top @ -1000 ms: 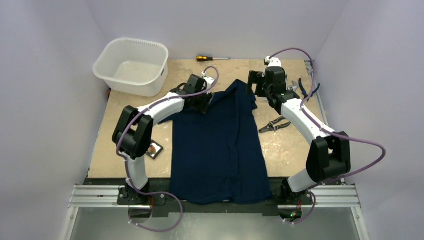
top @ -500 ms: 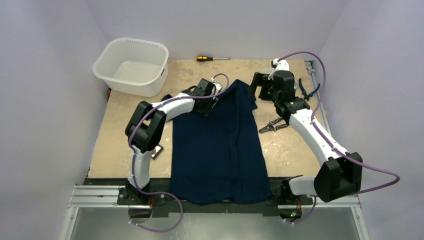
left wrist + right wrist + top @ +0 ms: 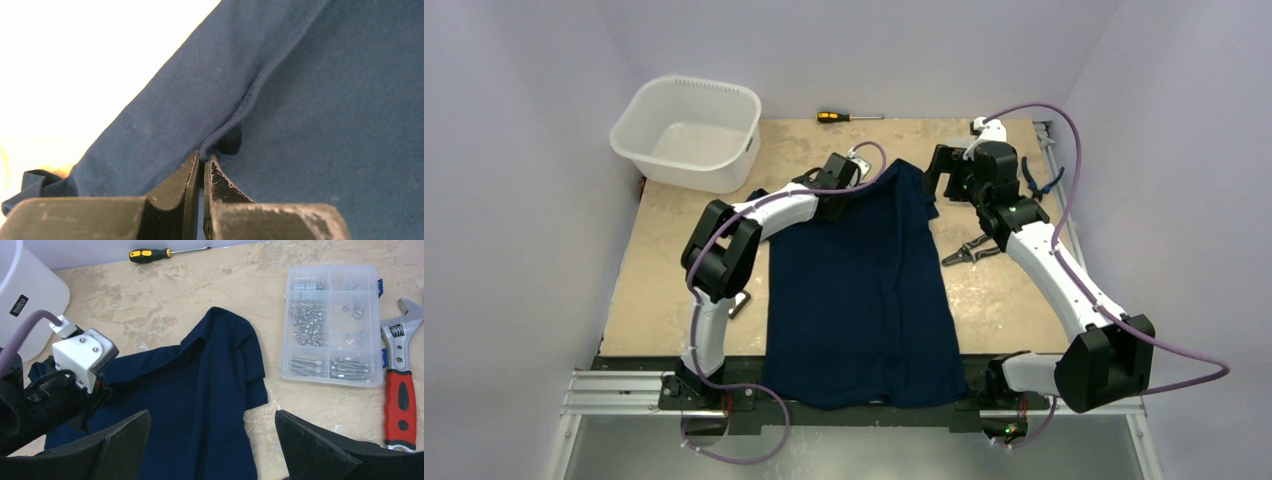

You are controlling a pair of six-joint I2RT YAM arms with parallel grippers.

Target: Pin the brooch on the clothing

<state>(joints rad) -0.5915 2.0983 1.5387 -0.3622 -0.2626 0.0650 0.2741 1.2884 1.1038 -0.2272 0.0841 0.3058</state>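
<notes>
Tabletop [image 3: 674, 270] open beside T-shirt [image 3: 864, 290] edge; L hand [image 3: 202, 164] pinching its fold, R hand [image 3: 212, 415] spread.

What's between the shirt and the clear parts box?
Bare tabletop only, per the right wrist view: the shirt and the parts box lie apart.

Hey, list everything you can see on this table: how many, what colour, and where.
T-shirt: one, dark navy, spread mid-table, reaching the near edge.
tub: one, white, far left corner.
screwdriver: one, yellow-and-black handle, far edge.
parts box: one, clear, holding screws, right of the shirt's far end.
wrench: one, red handle, right of the box.
pliers: one, dark handles, right of the shirt.
blue-handled tool: one, far right edge.
tray: one, black, mostly hidden by the left arm.
brooch: not visible.
left gripper: shut on a shirt fold.
right gripper: open, above the shirt.
</notes>
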